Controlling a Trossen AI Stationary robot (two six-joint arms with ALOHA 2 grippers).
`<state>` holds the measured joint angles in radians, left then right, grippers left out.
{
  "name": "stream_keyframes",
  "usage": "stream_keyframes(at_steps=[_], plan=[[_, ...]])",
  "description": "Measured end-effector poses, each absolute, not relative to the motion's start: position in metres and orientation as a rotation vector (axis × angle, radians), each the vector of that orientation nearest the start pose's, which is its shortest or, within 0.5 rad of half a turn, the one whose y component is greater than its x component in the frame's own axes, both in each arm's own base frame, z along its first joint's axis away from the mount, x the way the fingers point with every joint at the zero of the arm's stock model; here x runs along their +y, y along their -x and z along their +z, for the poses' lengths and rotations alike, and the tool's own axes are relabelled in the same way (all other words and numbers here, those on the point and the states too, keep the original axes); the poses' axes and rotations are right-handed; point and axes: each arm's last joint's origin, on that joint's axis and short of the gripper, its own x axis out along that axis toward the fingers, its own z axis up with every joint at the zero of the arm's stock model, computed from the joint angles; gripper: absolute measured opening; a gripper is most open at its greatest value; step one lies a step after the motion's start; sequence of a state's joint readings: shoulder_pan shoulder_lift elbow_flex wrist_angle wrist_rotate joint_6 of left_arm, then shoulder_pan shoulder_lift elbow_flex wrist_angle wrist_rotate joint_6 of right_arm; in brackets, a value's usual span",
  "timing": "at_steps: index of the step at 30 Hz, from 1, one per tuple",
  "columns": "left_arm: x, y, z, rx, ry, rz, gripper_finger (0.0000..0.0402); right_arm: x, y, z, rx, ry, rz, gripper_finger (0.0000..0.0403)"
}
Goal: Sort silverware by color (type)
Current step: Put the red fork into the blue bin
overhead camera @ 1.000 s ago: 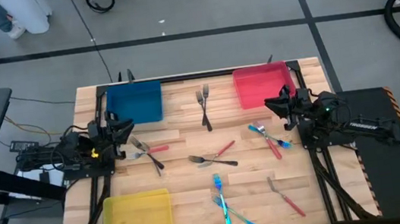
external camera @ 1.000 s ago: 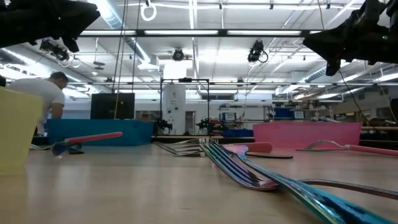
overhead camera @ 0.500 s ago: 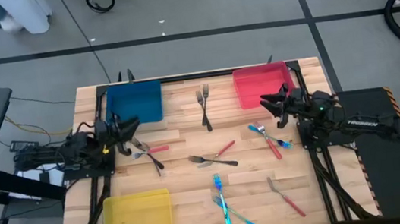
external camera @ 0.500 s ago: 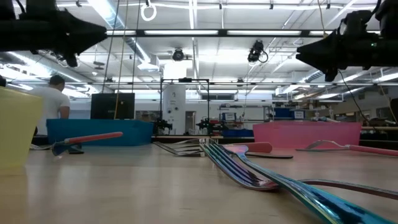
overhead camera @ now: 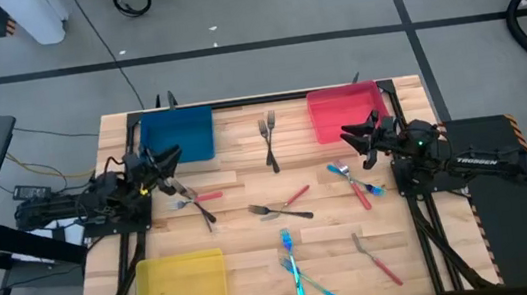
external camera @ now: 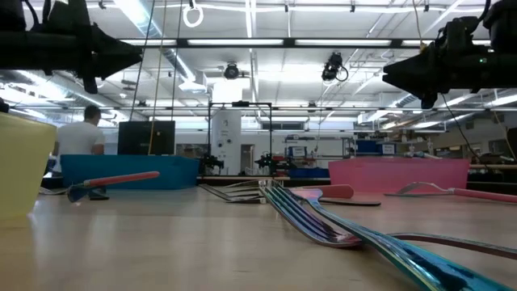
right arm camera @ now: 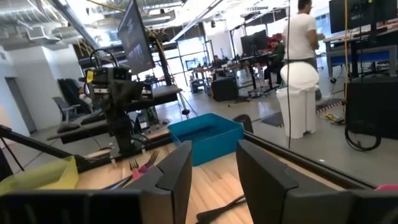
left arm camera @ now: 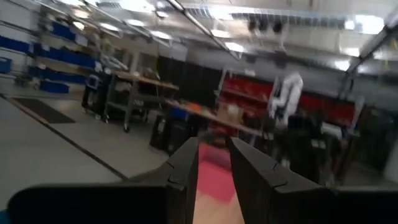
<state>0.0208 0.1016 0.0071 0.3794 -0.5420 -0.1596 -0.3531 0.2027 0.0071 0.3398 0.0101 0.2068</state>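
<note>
While overhead I see silverware scattered across the counter, wrist views show both jaws slightly parted, seemingly empty.

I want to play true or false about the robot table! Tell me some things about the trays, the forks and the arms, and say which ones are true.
1. The yellow tray has no silverware in it. True.
2. The blue tray sits right beside the yellow tray. False: the blue tray is at the far left corner of the table, the yellow one at the near left corner, with silverware between.
3. The right gripper is holding a fork. False: its fingers are open and hold nothing.
4. Two dark forks lie between the blue tray and the red tray. True.
5. The left gripper is open. True: the left wrist view shows a gap between its fingers.
</note>
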Motion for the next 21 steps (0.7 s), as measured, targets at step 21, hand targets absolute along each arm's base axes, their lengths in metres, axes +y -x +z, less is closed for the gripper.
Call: stream_keyframes(at_steps=[21], plan=[[0.002, -0.127, 0.183, 0.108, 0.198, 0.242, 0.0173, -0.042, -0.101, 0.181, -0.181, -0.146, -0.479, 0.0135]])
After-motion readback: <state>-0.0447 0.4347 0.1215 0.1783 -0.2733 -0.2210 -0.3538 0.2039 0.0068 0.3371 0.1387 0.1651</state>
